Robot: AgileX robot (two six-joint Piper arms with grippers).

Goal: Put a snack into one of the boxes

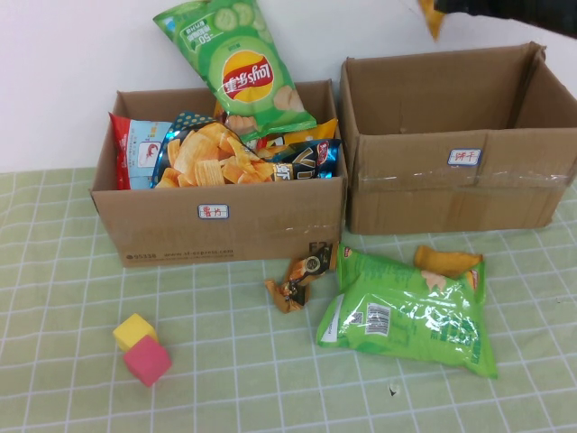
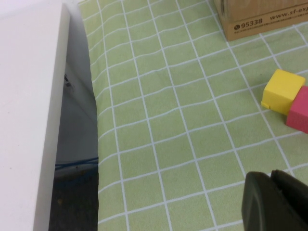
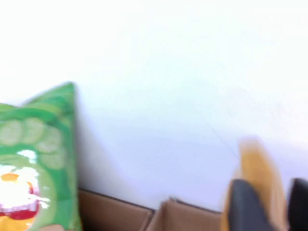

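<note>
An orange snack point(image 3: 257, 168) is pinched in the right claw point(image 3: 269, 204), held high above the right box point(image 1: 455, 144), near the wall. That box sits beside the left box point(image 1: 216, 221), which is stuffed with chips, a green bag point(image 1: 239, 63) sticking up out of it. On the worktop point(image 1: 72, 271), a green packet point(image 1: 410, 311) and small wrapper point(image 1: 302, 275) lie in front. Left claw point(image 2: 276, 202), together, hangs low near the yellow block point(image 2: 283, 90) and pink block point(image 2: 299, 109).
</note>
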